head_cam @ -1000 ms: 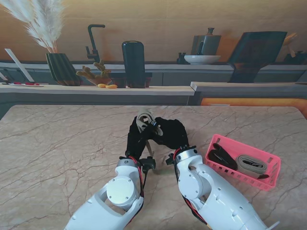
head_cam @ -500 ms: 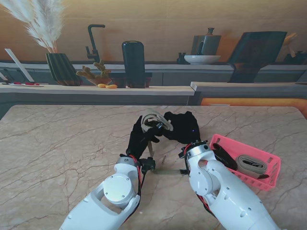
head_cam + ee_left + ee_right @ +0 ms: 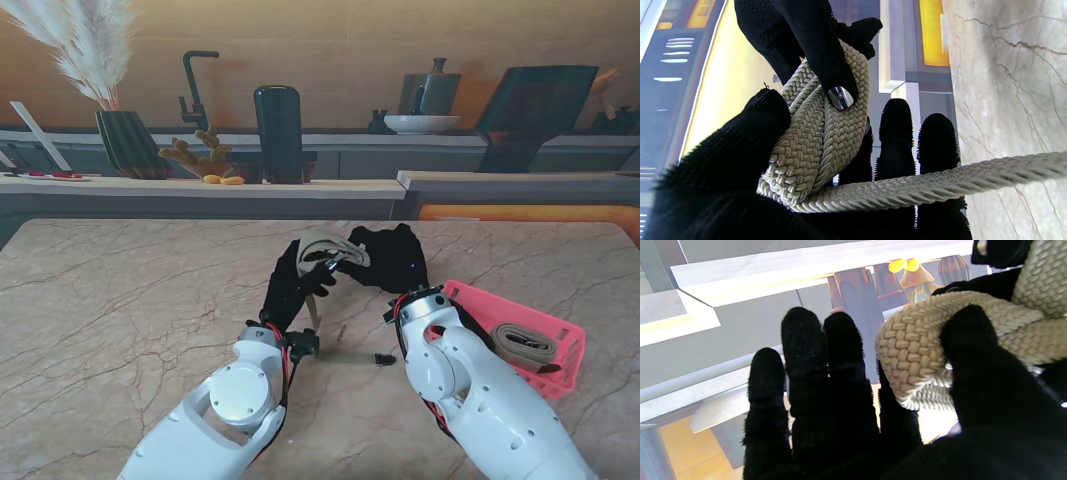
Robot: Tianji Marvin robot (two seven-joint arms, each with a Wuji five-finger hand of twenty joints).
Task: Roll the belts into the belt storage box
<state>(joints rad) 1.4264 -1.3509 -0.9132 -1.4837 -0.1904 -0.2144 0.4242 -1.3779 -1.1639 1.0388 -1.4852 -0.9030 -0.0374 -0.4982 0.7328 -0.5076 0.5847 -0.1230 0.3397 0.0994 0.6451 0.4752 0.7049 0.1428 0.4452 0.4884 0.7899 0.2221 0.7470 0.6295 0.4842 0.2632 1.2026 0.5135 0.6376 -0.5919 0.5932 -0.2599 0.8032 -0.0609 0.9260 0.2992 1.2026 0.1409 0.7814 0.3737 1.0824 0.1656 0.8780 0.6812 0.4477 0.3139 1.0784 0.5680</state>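
Both my hands pinch one beige braided woven belt (image 3: 330,246) between them: left hand (image 3: 292,283) thumb-and-fingers on the coil, right hand (image 3: 391,258) thumb clamping its outer loop; its tail trails toward my wrists.

The stand camera looks down on the marble table (image 3: 120,300) from above, while both wrist cameras crowd close to one braided belt (image 3: 826,140).

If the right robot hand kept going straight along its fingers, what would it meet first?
Probably nothing nearby: past the right robot hand, which pinches the beige braided belt, only bare marble table shows, then the grey counter edge. Depth is unclear.
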